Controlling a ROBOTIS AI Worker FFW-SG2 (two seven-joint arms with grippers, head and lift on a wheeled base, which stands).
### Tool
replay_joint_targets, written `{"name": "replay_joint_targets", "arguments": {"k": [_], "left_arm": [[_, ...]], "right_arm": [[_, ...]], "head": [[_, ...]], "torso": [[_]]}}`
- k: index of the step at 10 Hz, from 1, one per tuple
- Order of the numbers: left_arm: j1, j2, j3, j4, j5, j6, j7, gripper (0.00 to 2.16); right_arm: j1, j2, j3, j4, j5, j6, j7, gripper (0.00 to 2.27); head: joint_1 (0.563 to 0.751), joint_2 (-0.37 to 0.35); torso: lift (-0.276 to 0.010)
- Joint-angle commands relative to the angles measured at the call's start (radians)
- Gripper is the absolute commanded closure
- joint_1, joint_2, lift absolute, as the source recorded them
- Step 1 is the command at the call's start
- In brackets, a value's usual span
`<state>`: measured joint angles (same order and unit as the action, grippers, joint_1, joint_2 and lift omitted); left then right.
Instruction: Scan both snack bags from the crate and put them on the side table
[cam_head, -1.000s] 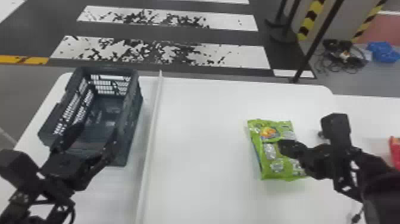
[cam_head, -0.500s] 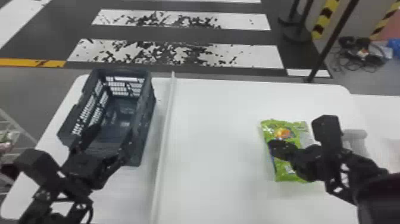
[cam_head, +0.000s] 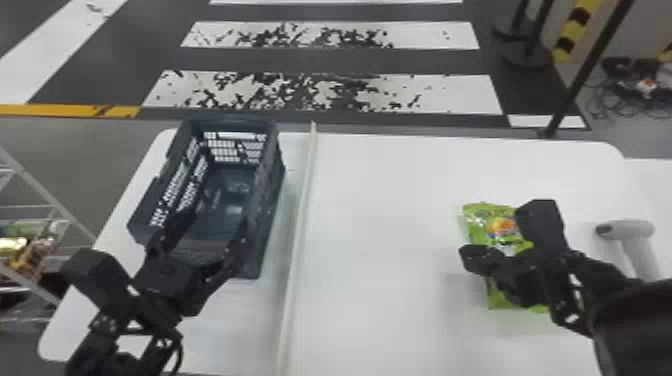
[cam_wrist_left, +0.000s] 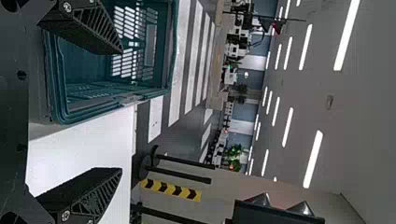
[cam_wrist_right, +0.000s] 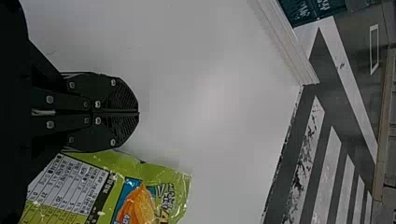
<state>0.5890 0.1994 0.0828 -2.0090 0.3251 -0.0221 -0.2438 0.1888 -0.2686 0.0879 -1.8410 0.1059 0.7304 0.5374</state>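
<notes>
The dark crate stands on the left part of the white table, its bare bottom visible. My left gripper is over its near end, fingers spread; in the left wrist view the gripper is open beside the crate. A green snack bag lies on the table's right part, partly covered by my right gripper. In the right wrist view that gripper is shut, nothing held, with the green bag beside it. A white handheld scanner stands right of the bag.
A raised white strip divides the table. Another white surface adjoins at the right. At the left edge, a wire rack holds colourful packages. A black post rises beyond the table.
The head view has turned left: table, crate and bag appear farther right, and a red item at the right edge has left view. The right gripper has shifted left relative to the bag, uncovering the scanner.
</notes>
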Motion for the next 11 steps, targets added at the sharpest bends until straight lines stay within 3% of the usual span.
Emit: {"name": "replay_joint_targets", "arguments": {"k": [1, 4, 7, 10, 11], "left_arm": [[0.0, 0.002, 0.0, 0.0, 0.0, 0.0, 0.0, 0.1], [0.0, 0.002, 0.0, -0.002, 0.0, 0.003, 0.0, 0.1], [0.003, 0.002, 0.006, -0.002, 0.0, 0.003, -0.002, 0.1], [-0.005, 0.002, 0.002, 0.012, 0.002, 0.0, -0.003, 0.1], [-0.006, 0.0, 0.0, 0.013, 0.002, 0.0, -0.003, 0.1]], "right_arm": [[-0.006, -0.001, -0.008, 0.019, 0.012, -0.001, 0.001, 2.26], [0.018, -0.003, -0.034, -0.012, -0.012, -0.007, 0.0, 2.25], [0.092, 0.003, -0.183, -0.185, -0.086, 0.03, -0.068, 2.21], [0.092, 0.002, -0.37, -0.109, -0.111, 0.033, -0.106, 2.21], [0.092, 0.003, -0.413, -0.089, -0.112, 0.03, -0.108, 2.09]], "head": [[0.695, 0.055], [0.695, 0.033], [0.695, 0.032], [0.695, -0.08], [0.695, -0.136]], "torso": [[-0.087], [-0.087], [-0.087], [-0.087], [-0.087]]}}
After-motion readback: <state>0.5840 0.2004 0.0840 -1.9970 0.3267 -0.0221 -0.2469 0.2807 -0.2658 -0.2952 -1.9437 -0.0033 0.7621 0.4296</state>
